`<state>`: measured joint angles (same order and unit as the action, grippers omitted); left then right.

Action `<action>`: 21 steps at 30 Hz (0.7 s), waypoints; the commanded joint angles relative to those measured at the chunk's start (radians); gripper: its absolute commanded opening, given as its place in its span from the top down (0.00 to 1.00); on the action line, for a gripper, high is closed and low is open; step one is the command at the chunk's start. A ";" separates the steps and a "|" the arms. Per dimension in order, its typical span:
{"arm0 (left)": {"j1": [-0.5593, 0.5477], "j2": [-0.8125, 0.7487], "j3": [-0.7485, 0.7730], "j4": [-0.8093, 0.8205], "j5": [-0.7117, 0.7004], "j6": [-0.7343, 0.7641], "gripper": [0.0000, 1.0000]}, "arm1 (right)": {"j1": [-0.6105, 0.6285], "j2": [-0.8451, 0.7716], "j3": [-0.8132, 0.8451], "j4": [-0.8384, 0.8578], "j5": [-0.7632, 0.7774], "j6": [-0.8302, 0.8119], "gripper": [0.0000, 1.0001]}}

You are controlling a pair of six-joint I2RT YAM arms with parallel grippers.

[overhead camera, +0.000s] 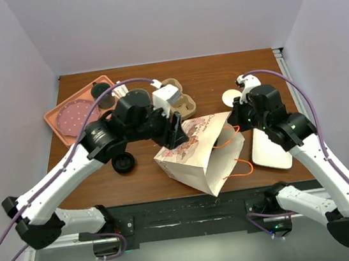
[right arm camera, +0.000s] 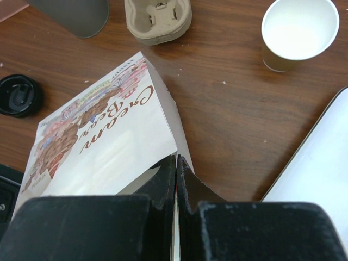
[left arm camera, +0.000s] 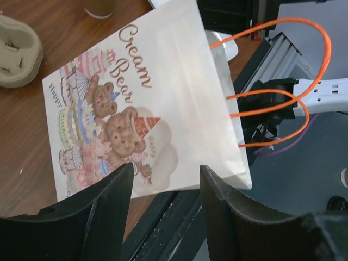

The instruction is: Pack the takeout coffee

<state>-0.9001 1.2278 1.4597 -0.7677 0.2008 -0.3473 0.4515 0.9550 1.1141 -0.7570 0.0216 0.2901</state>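
The takeout coffee is a small tan cup with a white inside. It stands upright on the table beyond my right gripper, and from above shows as a white round cup. A white paper bag printed with bears lies on its side, its orange handles toward the right. My right gripper is shut on the bag's mouth edge. My left gripper hangs open above the bag's near corner, holding nothing. The cardboard cup carrier sits behind the bag.
A black lid lies left of the bag. A pink tray sits at the back left, a white tray at the right under my right arm. A grey tumbler stands near the carrier.
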 commanded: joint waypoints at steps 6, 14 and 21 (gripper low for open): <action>-0.098 0.167 0.228 -0.028 -0.100 0.119 0.43 | 0.035 0.033 0.041 -0.002 0.047 0.095 1.00; -0.233 0.190 0.232 -0.028 -0.185 0.120 0.39 | 0.058 0.106 0.090 -0.034 0.093 0.119 1.00; -0.283 0.255 0.315 -0.116 -0.253 0.123 0.39 | 0.079 0.152 0.125 -0.048 0.121 0.130 1.00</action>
<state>-1.1675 1.4570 1.7020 -0.8349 0.0093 -0.2417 0.5140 1.0969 1.1900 -0.7719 0.1013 0.3996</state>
